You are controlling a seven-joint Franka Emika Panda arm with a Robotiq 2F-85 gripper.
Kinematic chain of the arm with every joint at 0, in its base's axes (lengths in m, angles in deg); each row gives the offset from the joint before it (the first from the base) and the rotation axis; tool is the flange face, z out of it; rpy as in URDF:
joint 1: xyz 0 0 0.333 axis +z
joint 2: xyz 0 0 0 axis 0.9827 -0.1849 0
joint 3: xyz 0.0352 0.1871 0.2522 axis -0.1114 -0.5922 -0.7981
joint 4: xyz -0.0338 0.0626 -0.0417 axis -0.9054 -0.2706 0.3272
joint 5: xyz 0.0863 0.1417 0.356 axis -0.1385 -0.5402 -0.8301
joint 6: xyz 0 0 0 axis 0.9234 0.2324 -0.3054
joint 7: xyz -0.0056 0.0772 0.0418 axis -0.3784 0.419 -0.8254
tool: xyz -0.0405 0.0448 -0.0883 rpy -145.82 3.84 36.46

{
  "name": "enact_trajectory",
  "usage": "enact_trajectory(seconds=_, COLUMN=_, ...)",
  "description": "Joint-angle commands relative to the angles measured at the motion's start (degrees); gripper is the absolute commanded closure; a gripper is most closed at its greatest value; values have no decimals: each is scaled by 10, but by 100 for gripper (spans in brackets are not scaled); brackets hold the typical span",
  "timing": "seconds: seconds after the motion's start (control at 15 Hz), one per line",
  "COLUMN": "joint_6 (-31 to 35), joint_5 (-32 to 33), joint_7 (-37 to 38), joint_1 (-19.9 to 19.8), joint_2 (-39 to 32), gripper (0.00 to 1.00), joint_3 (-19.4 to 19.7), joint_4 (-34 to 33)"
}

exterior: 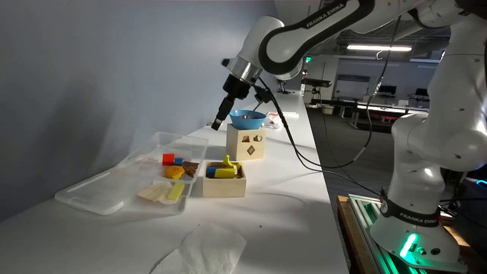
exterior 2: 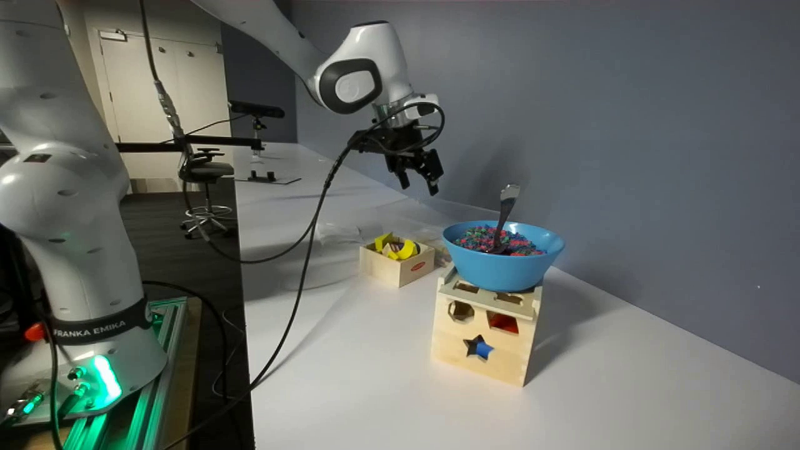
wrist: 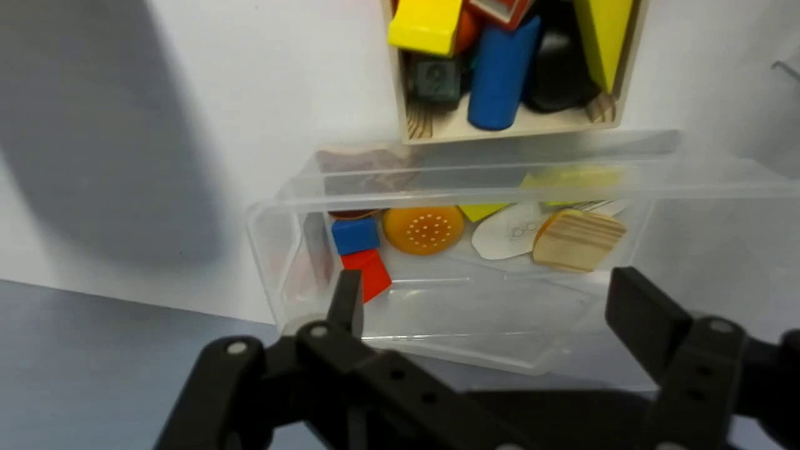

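Observation:
My gripper (wrist: 489,306) is open with nothing between its fingers. It hangs in the air above the clear plastic box (wrist: 437,199), and shows in both exterior views (exterior: 217,125) (exterior 2: 419,180). The box holds a red block (wrist: 370,275), a blue block (wrist: 355,235), an orange bun (wrist: 425,230), a white piece (wrist: 509,231) and a striped wooden piece (wrist: 578,240). The left finger overlaps the red block in the wrist view, apart from it in height. Beside the box stands a small wooden tray (exterior: 224,188) with a blue cylinder (wrist: 503,75) and yellow blocks (wrist: 427,25).
A blue bowl (exterior 2: 500,269) of coloured bits, with a metal utensil (exterior 2: 505,209) in it, stands on a wooden shape box (exterior 2: 447,340). A crumpled white sheet (exterior: 211,249) lies near the table's front. A wall (exterior: 114,68) runs behind; a cable (exterior 2: 306,256) hangs from the arm.

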Motion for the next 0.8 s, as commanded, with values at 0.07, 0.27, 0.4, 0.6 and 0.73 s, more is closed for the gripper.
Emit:
enact_trajectory(seconds=0.07, joint_6=-20, joint_5=166, joint_7=93, joint_1=-20, joint_2=-151, gripper=0, joint_3=-14, joint_4=-152)
enact_trajectory(seconds=0.27, joint_6=-54, joint_5=280, joint_7=183, joint_1=2, joint_2=-239, gripper=0, joint_3=2, joint_4=-250)
enact_trajectory(seconds=0.4, joint_6=-72, joint_5=268, joint_7=176, joint_1=9, joint_2=-275, gripper=0, joint_3=-7, joint_4=-287)
enact_trajectory(seconds=0.6, joint_6=-40, joint_5=256, joint_7=164, joint_1=2, joint_2=-251, gripper=0, joint_3=-6, joint_4=-240)
enact_trajectory(seconds=0.73, joint_6=-40, joint_5=256, joint_7=164, joint_1=0, joint_2=-248, gripper=0, joint_3=-6, joint_4=-240)
